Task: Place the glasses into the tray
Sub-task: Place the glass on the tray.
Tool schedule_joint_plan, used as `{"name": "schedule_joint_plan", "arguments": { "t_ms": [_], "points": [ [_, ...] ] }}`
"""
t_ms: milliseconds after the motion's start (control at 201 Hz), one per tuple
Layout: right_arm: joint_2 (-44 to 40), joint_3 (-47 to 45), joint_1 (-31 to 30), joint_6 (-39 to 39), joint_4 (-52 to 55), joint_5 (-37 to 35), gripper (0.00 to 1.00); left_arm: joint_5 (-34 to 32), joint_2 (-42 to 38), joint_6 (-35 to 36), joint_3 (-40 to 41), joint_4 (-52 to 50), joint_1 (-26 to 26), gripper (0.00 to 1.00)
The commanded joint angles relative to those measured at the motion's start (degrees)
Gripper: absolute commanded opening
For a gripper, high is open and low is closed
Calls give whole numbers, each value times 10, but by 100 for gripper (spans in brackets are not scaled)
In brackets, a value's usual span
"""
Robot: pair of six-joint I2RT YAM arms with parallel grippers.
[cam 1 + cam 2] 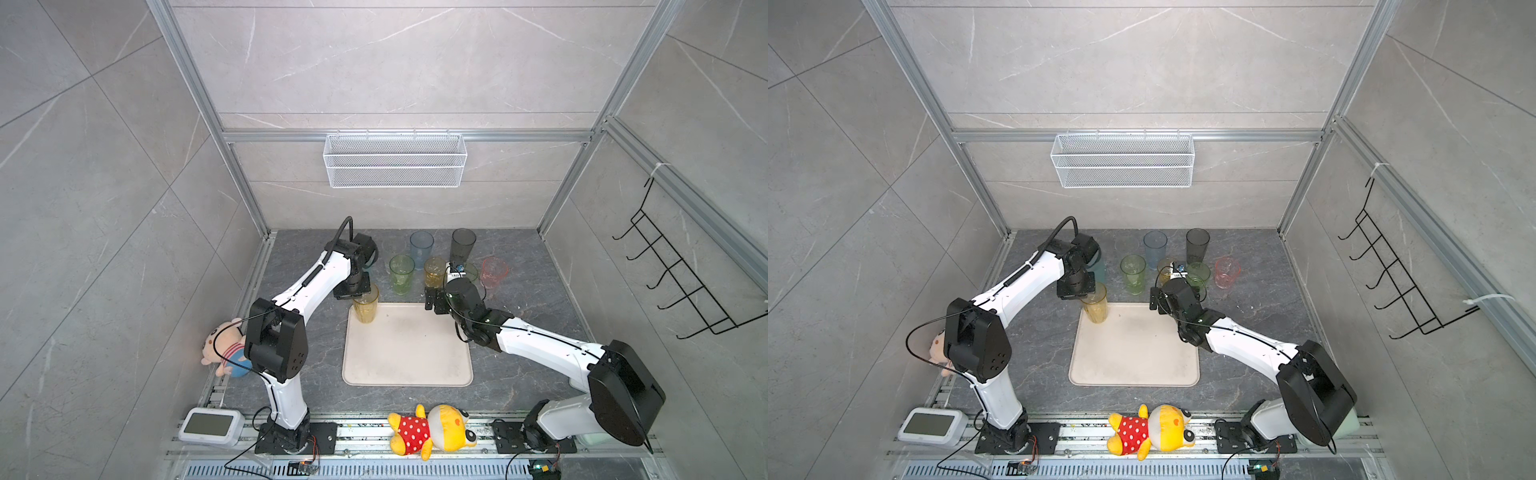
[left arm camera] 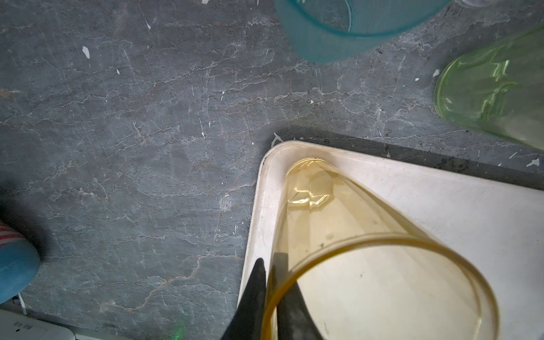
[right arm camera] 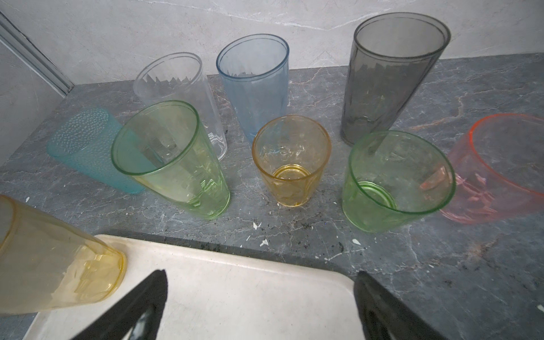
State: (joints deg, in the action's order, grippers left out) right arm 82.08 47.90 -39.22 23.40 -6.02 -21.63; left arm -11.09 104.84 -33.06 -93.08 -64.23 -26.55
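Closest to the wrist lens: left claw (image 2: 269, 273) pinching the rim wall of the tall yellow tumbler (image 2: 353, 235), one finger inside, one outside. Tumbler base down in the far left corner of the tray (image 1: 407, 357). Right claw (image 3: 259, 300) spread wide above the tray's far edge, holding nothing. Eight more glasses on the tabletop (image 1: 540, 291) beyond the tray. Teal glass (image 3: 85, 147) and clear glass (image 3: 176, 88) mostly masked by the left arm from above. Pink glass (image 3: 500, 170) cut off at the frame edge.

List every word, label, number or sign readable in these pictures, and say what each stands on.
No text is legible anywhere.
white device: small dark characters on its casing, too blurred to read.
white tag on the right arm's wrist: too small to read.
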Motion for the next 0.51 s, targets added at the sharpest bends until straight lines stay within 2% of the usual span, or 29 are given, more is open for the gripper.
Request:
{"name": "schedule_joint_plan", "arguments": {
  "t_ms": [0,284,503],
  "points": [
    [2,8,3,7,0,2,100,-11,-3,-9,1,-5,0,18],
    [4,10,3,3,3,6,100,0,-16,-10,5,9,0,35],
    [1,8,4,0,2,5,100,6,-30,-12,0,10,0,41]
  ]
}}
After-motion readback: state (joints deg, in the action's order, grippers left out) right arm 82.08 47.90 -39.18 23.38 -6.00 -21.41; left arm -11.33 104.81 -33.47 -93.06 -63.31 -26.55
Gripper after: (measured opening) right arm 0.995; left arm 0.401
